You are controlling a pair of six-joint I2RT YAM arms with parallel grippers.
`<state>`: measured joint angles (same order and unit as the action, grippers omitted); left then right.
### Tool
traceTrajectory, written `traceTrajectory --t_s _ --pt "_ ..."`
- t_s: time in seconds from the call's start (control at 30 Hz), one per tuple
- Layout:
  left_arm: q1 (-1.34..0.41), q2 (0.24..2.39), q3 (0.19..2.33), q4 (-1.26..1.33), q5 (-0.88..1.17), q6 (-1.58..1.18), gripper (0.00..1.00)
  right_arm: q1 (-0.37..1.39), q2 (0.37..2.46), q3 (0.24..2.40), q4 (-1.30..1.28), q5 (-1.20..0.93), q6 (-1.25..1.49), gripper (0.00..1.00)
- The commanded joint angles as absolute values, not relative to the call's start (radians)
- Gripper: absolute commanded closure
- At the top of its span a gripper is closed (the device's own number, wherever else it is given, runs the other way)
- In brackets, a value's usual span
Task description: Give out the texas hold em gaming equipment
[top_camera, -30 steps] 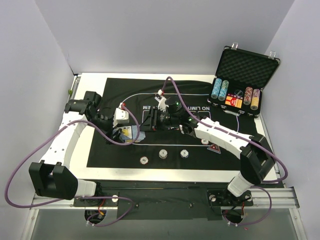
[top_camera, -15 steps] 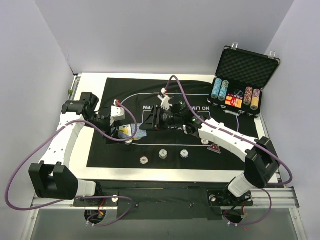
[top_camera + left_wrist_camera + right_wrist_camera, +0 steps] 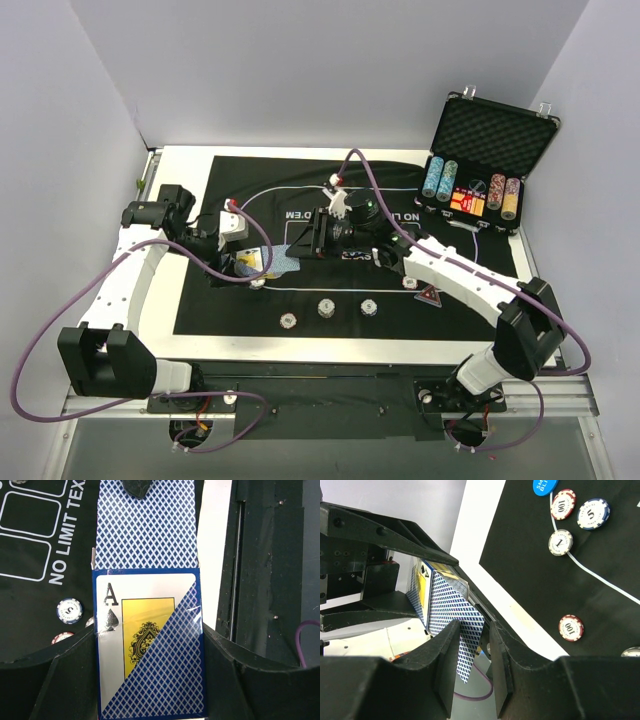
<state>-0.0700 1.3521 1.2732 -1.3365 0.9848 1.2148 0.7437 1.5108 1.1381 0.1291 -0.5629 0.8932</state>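
Note:
My left gripper (image 3: 150,682) is shut on a card box (image 3: 150,645) showing an ace of spades, at the mat's left edge (image 3: 251,262). A blue-backed card (image 3: 145,525) sticks far out of the box's open end. My right gripper (image 3: 473,630) straddles that card (image 3: 465,635). Its jaws stand a narrow gap apart, and the card leans on the left finger. One right fingertip (image 3: 137,487) lies over the card's far end. In the top view the right gripper (image 3: 303,242) meets the card (image 3: 285,258) mid-mat. Small chips (image 3: 326,308) and a red triangle marker (image 3: 430,297) lie on the mat.
The black Texas Hold'em mat (image 3: 250,180) covers the white table. An open metal case (image 3: 495,130) with tall chip columns stands at the back right. More chips (image 3: 571,627) and a blue disc (image 3: 545,485) lie under the right arm. Purple cables loop off both arms.
My left gripper has drawn the box to the left. My right gripper has shifted slightly right and back, so more of the card shows between them.

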Motion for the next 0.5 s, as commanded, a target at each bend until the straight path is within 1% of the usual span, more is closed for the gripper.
traceTrajectory --t_s 0.0,0.4,0.47 --pt "-0.064 1.328 1.299 -1.391 1.078 1.252 1.0 0.716 1.457 1.149 0.095 -0.557 0.865 0.74" --pt "-0.051 1.333 1.305 -1.394 1.075 1.261 1.0 0.678 1.405 1.123 0.112 -0.592 0.897 0.77" --pt "-0.051 1.335 1.307 -1.394 1.075 1.259 1.0 0.678 1.404 1.114 0.127 -0.594 0.911 0.8"
